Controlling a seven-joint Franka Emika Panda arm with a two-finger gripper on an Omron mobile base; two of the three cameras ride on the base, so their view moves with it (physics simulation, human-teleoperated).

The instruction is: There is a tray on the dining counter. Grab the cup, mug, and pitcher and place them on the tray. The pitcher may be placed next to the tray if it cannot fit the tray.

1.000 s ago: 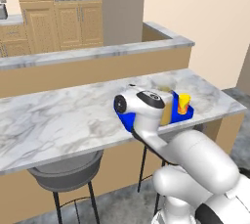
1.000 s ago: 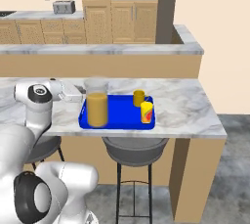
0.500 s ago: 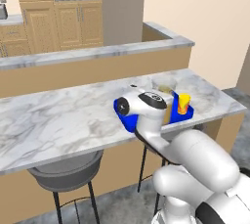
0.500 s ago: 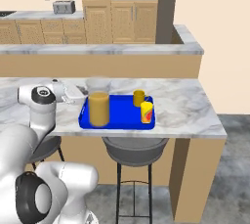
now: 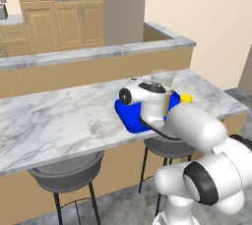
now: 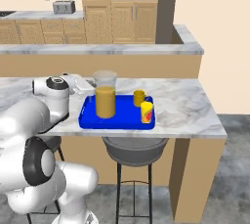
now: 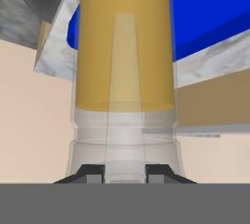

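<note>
Pitcher [image 6: 105, 100] on tray [image 6: 117, 120]: glass, juice-laden, likely heavy, slippery, fragile. Tool [image 7: 125, 173] clamped on its handle; best held there, upright.

Dining counter [image 6: 185, 108] bears tray [image 6: 90, 120].

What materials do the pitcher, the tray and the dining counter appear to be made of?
The pitcher looks like clear glass: the tray's blue and the orange juice show through its wall. The tray seems to be glossy plastic, judging by its uniform bright blue and rounded rim, though painted metal is possible. The dining counter has a marble-like top, white with grey veining.
</note>
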